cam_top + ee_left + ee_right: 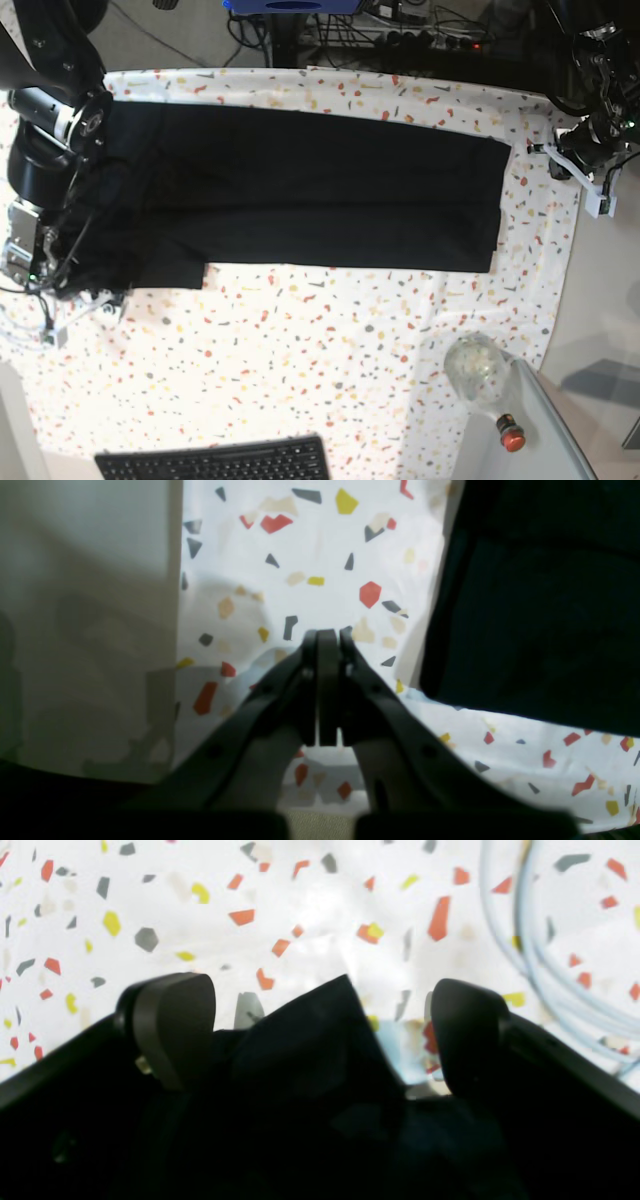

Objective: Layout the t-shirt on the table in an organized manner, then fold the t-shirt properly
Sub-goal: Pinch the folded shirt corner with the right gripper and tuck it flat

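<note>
we ease the wide-open right tool [320, 1035] over the black t-shirt [300, 190] sleeve at nine o'clock, not yet pinching it, while the left tool [327, 640] sits closed and empty above the worktop [330, 340].

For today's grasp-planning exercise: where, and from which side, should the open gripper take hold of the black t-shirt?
Grip the raised corner of the t-shirt that peaks between the right gripper fingers, coming from above. The fold stands up off the table, so the fingers can probably close on cloth alone. The left gripper is shut, off the shirt.
</note>
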Motion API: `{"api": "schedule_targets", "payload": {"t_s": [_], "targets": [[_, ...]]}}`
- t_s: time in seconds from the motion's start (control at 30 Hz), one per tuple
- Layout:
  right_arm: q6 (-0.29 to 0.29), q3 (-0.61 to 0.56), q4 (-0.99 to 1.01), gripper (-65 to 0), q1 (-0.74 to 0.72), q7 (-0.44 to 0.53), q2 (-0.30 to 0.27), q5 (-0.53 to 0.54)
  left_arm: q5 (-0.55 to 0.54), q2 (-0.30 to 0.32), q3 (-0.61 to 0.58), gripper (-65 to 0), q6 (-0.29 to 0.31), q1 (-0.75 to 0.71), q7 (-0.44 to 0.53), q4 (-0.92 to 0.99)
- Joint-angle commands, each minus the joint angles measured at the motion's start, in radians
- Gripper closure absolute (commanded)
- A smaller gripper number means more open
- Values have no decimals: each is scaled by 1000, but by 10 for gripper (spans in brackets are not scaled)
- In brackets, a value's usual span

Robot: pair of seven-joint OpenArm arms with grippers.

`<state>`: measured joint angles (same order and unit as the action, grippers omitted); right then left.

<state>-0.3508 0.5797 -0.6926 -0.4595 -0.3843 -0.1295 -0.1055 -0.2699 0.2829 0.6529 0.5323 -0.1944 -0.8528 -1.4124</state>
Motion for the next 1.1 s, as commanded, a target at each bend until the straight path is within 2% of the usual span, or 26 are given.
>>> {"api": "schedule_targets", "payload": {"t_s": [0.0, 0.07, 0.2, 0.4, 0.47, 0.53, 0.6, 0.63, 0.7, 0.73, 0.77, 0.87, 0.93, 0.97, 1.07], "targets": [[-1, 3, -16, -650, -29, 23, -9, 11, -12, 19, 6, 0, 7, 6, 16, -14], [-1, 4, -16, -650, -26, 38, -8, 13, -12, 19, 6, 0, 7, 6, 16, -14], [-4, 4, -16, -650, -11, 175, 9, 22, -12, 19, 6, 0, 7, 8, 16, -14], [-12, -4, -16, -650, 35, 261, 11, 200, -12, 25, 6, 0, 7, 8, 16, -14], [-55, -5, -17, -650, 52, 281, 3, 217, -12, 25, 6, 0, 7, 8, 16, -14], [-150, -5, -17, -645, 57, 299, -8, 218, -12, 25, 6, 0, 7, 8, 16, -14], [-207, -4, -16, -521, 58, 301, -9, 217, -12, 25, 6, 0, 7, 6, 16, -14], [-207, -4, -16, -455, 55, 301, -9, 215, -12, 25, 6, 0, 7, 6, 16, -14], [-169, -4, -16, -330, 49, 296, -9, 214, -12, 25, 6, 0, 7, 5, 16, -14], [-126, -5, -14, -303, 44, 293, -9, 212, -12, 25, 6, 0, 7, 5, 16, -14], [-78, -7, -14, -312, 40, 292, -9, 194, -12, 25, 6, 0, 7, 5, 16, -14], [54, -5, -14, -417, 34, 292, -8, 77, -12, 25, 6, 0, 7, 6, 16, -14], [129, -5, -14, -407, 18, 292, -3, -1, -12, 25, 6, 0, 7, 6, 16, -14], [154, -5, -14, -404, 17, 292, -2, -32, -12, 25, 6, 0, 7, 6, 16, -14], [161, -5, -14, -405, 14, 290, 4, -64, -12, 25, 6, 0, 7, 6, 16, -14]]}}
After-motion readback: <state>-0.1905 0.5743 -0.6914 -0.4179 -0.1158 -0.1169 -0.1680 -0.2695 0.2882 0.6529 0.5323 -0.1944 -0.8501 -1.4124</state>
